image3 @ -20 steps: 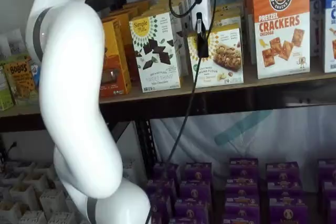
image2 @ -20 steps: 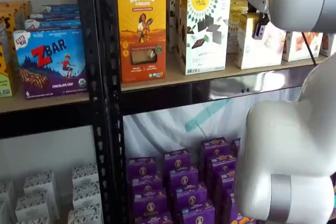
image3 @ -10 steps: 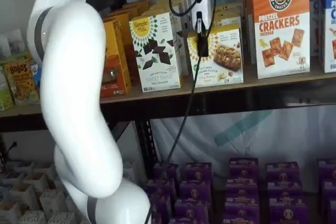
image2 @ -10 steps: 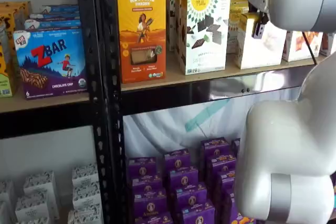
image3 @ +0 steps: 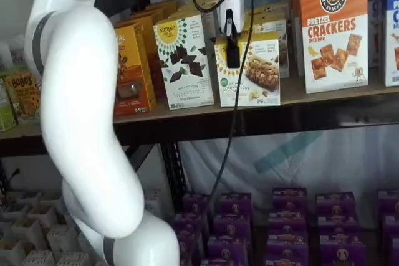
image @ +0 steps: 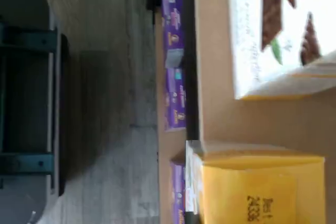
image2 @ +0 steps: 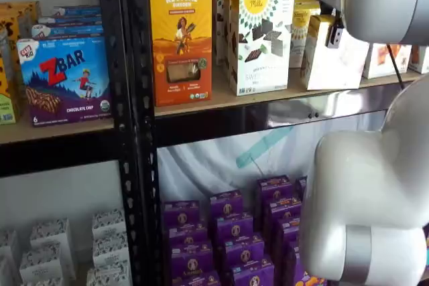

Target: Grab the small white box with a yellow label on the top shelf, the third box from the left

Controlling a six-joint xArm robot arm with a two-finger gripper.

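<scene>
Black steel uprights frame the top shelf (image3: 324,95), where the small white box (image3: 251,73) stands between the taller Simple Mills box (image3: 184,60) and the pretzel crackers box (image3: 333,29). One black finger of the gripper (image3: 232,51) lies across the carton's front, so I cannot tell whether it is clamped. If the grip is secure, the box should come straight outward without brushing either neighbour.

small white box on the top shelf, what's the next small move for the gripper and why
Probably keep drawing the small white box straight out toward the shelf front. The gripper looks shut on its top edge, and the box already overhangs the top shelf edge, tilted slightly, beside the taller chocolate-patterned box.
</scene>
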